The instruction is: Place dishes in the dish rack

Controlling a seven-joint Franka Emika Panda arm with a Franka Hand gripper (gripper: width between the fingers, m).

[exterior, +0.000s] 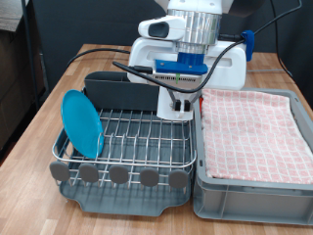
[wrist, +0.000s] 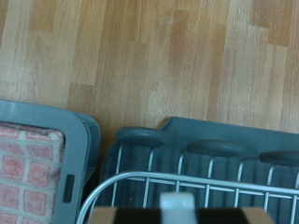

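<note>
One dish, the light-blue plate (exterior: 82,123), is seen standing on edge in the dish rack (exterior: 137,149), well off to the exterior view's left of the fingers (exterior: 183,102), leaning between the silver wires. The fingers are held above the rack's far corner, beside the dark caddy (exterior: 122,90) and just next to the grey bin (exterior: 252,181) lined with pink checked cloth (exterior: 254,132). No object is seen under or between the fingers, but it cannot be told whether they are open or closed. In the wrist view, the rack's grey tray (wrist: 201,140) with its round discs and wire rim is shown below the fingers, a corner of the bin at one side, and the wooden bench (wrist: 149,56) beyond. A white shape (wrist: 174,202) is seen at the frame edge nearest the fingers.
</note>
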